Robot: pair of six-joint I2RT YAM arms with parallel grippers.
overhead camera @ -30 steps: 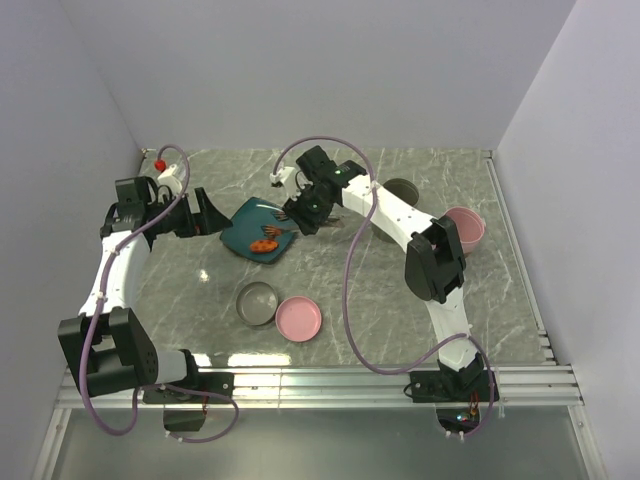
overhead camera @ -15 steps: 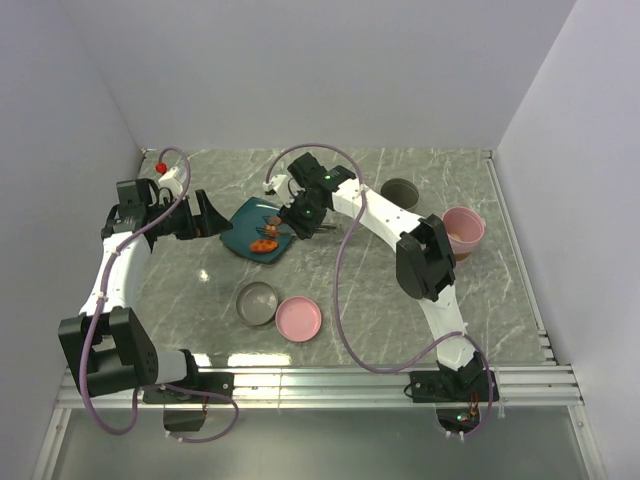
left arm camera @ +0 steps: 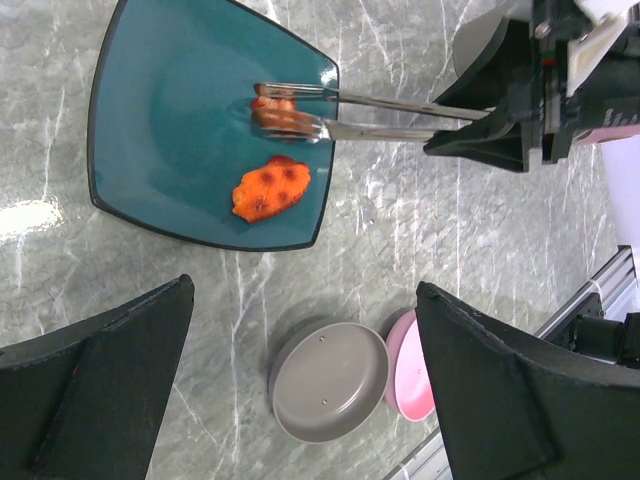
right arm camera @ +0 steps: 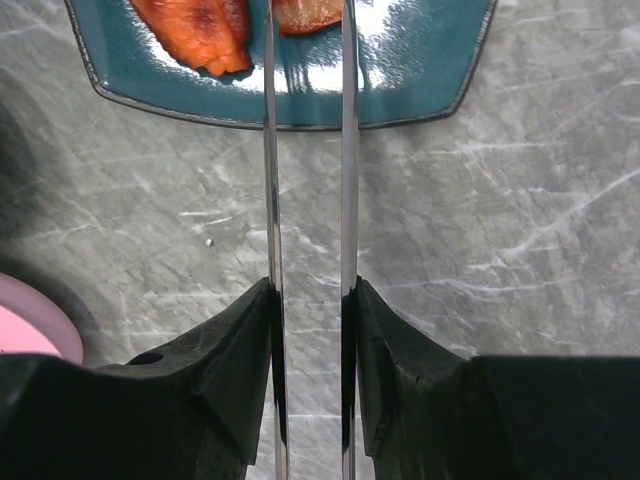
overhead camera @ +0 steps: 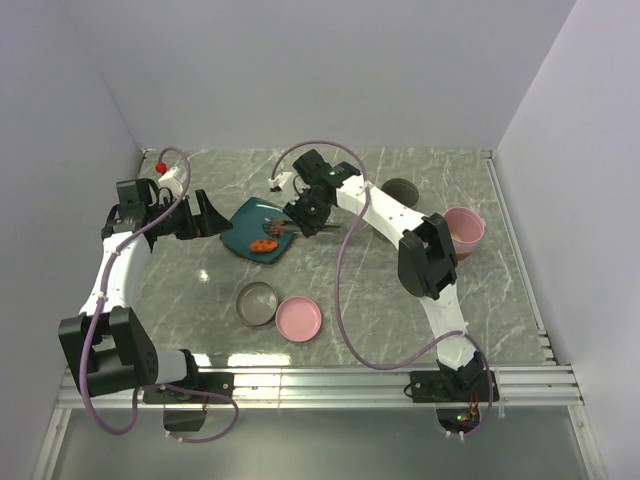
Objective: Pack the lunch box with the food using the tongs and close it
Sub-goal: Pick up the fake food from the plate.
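My right gripper [right arm camera: 308,300] is shut on the silver tongs [right arm camera: 270,150], one finger pressing each arm from outside. The tongs [left arm camera: 400,104] reach left over the teal plate [left arm camera: 160,120], and their tips pinch an orange-red food piece [left arm camera: 280,112]. A second, larger orange piece [left arm camera: 270,190] lies beside it on the plate [overhead camera: 242,222]. The round lunch box parts lie apart: a pink tub [overhead camera: 464,230] at the right, a pink lid [overhead camera: 299,318] and a grey dish [overhead camera: 257,302] in front. My left gripper [left arm camera: 305,400] hangs open left of the plate, holding nothing.
A dark grey round piece [overhead camera: 401,190] lies behind the right arm near the back. The back wall and both side walls stand close around the marble table [overhead camera: 360,280]. A metal rail [overhead camera: 320,380] runs along the near edge.
My right gripper has squeezed the tongs narrower, and their tips have come together on the orange-red piece on the plate. The left arm has stayed still and open.
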